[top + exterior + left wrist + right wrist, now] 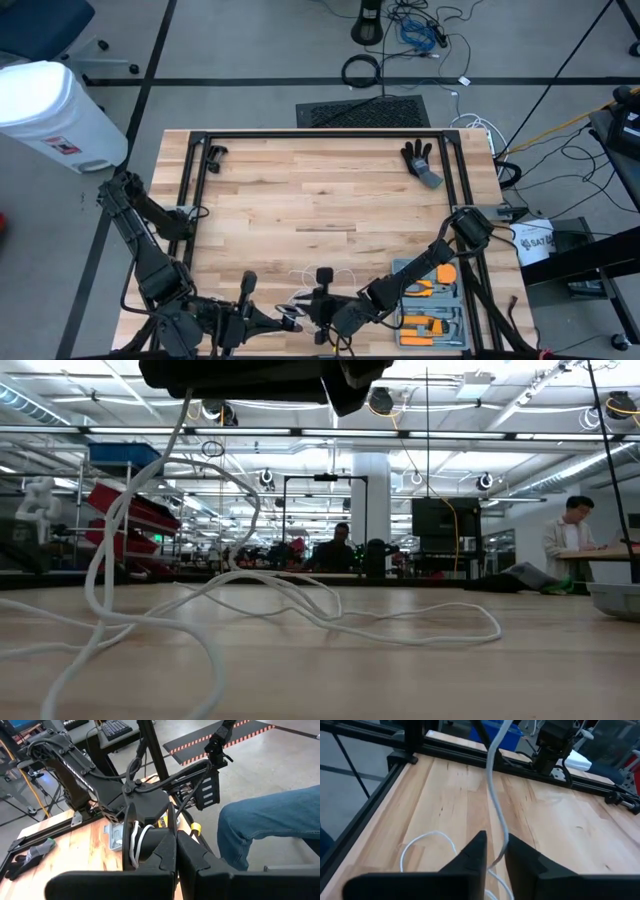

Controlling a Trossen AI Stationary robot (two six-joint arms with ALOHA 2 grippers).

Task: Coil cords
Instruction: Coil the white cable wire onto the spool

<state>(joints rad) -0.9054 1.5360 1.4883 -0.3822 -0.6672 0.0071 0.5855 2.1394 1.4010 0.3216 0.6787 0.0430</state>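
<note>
Cord: thin white cord (330, 615), round and smooth, lying in loose loops on the counter near its front edge between the two end effectors; one strand rising off the wood to the dark arm overhead in the low view
Reel: black round reel (150, 842) with white cord turns wound on it, at the left fingertips in the left wrist view
Right end effector (494, 851): low over the front of the counter, dark fingers narrowly apart with the white strand running between them; grip on it not certain
Left end effector (176, 851): at the front edge, fingers pressed together, the black reel's rim pinched between them
Counter (320, 190): pale butcher-block wood, black metal frame round it
Tool tray (435, 300): grey tray with orange-handled tools, front right
Glove (420, 160): black and grey, far right
Bin (55, 115): white, small red-and-white label, not legible
Writing: "SAT" on a white container (535, 242) off the right edge
</note>
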